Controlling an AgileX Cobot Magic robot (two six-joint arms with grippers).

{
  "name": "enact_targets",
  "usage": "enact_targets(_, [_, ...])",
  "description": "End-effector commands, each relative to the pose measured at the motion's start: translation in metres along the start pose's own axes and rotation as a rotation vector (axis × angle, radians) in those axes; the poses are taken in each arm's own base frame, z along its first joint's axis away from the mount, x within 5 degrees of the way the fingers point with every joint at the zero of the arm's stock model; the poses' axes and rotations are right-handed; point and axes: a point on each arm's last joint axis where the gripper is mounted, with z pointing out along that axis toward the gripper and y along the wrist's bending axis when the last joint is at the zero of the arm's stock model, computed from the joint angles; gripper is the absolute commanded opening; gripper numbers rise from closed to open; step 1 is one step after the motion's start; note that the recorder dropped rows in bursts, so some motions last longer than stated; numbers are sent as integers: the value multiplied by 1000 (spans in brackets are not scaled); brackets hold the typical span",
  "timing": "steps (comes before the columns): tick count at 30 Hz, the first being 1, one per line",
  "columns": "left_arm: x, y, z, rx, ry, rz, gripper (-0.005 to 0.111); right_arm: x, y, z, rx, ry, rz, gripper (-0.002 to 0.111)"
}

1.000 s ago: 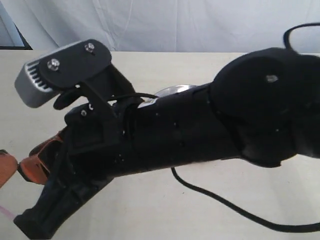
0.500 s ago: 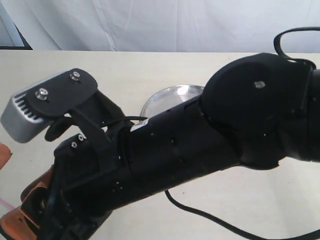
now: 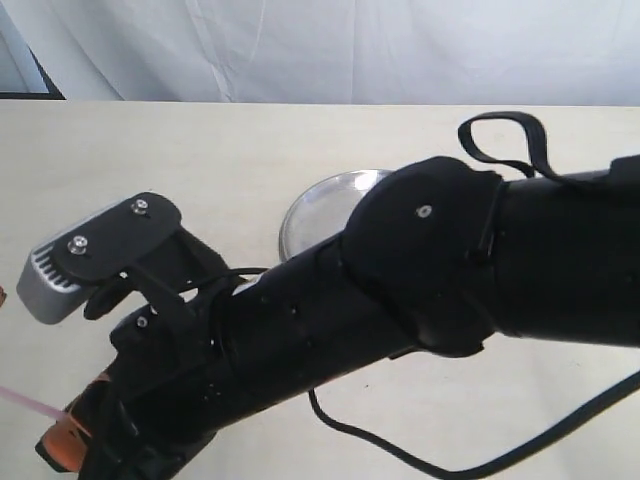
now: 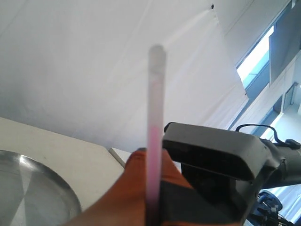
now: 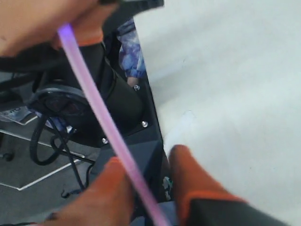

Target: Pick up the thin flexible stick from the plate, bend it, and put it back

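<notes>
The thin pink stick (image 4: 154, 117) stands straight out of my left gripper (image 4: 153, 157), which is shut on it, its paler end free beyond the fingers. In the right wrist view the stick (image 5: 101, 117) runs straight between the orange fingers (image 5: 113, 188) of my right gripper (image 5: 150, 165). That gripper is open, with the stick lying against one finger and a gap to the other. In the exterior view a short pink piece of the stick (image 3: 25, 400) shows at the lower left beside the right gripper (image 3: 70, 440). The silver plate (image 3: 320, 205) lies mid-table, partly hidden by the right arm.
The black right arm (image 3: 420, 290) crosses the exterior view from right to lower left, with its grey wrist camera (image 3: 70, 265) above the gripper. A black cable (image 3: 400, 462) trails over the beige table. A white curtain hangs behind.
The right arm has swung down and toward the lower left, uncovering more of the plate. The left gripper's orange fingers have slipped out at the left edge of the exterior view.
</notes>
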Motion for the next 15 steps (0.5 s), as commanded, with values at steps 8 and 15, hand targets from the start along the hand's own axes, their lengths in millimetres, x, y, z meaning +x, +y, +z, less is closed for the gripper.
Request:
enact_targets(8, [0,-8,-1,89,-7,-55,0,-5,-16,3,160,-55,-24,0])
enact_targets(15, [2,-3,0,37,18,6,0,-8,-2,-6,63,-60,-26,2])
